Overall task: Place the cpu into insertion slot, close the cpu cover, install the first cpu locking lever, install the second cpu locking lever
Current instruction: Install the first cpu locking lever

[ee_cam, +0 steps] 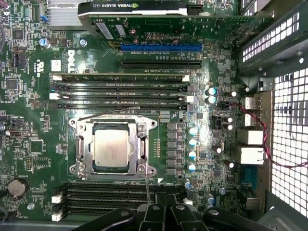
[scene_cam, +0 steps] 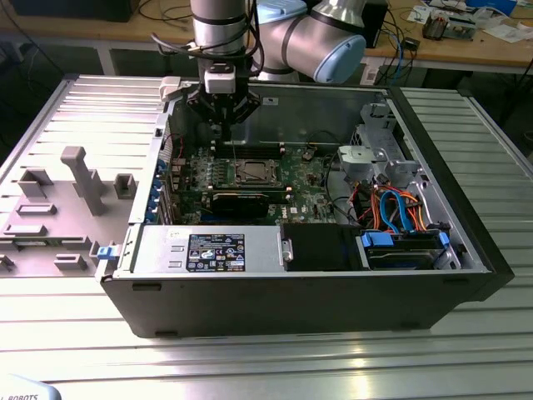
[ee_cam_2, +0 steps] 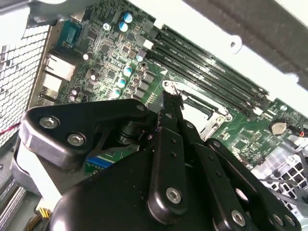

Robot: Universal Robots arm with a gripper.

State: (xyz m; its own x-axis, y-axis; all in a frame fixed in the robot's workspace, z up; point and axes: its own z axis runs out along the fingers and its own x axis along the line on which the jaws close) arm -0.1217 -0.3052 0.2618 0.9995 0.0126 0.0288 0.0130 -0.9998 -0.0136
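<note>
The cpu [ee_cam: 111,147] lay seated in the insertion slot [ee_cam: 73,169] near the middle of the green circuit board [ee_cam: 29,96], with the cpu cover [ee_cam: 87,144] lowered flat around it. The hand [ee_cam: 166,202] hovered just beside the slot, fingers drawn together with nothing seen between them. A thin wire lever [ee_cam: 147,185] ran from the slot's corner to just beside the fingertips; whether they touched, I could not tell.

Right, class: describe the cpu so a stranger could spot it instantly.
Look in the open computer case at the green circuit board. Near its middle sits a silvery metal frame; the cpu is the pale square inside it, unlike the long black slots beside it.
</note>
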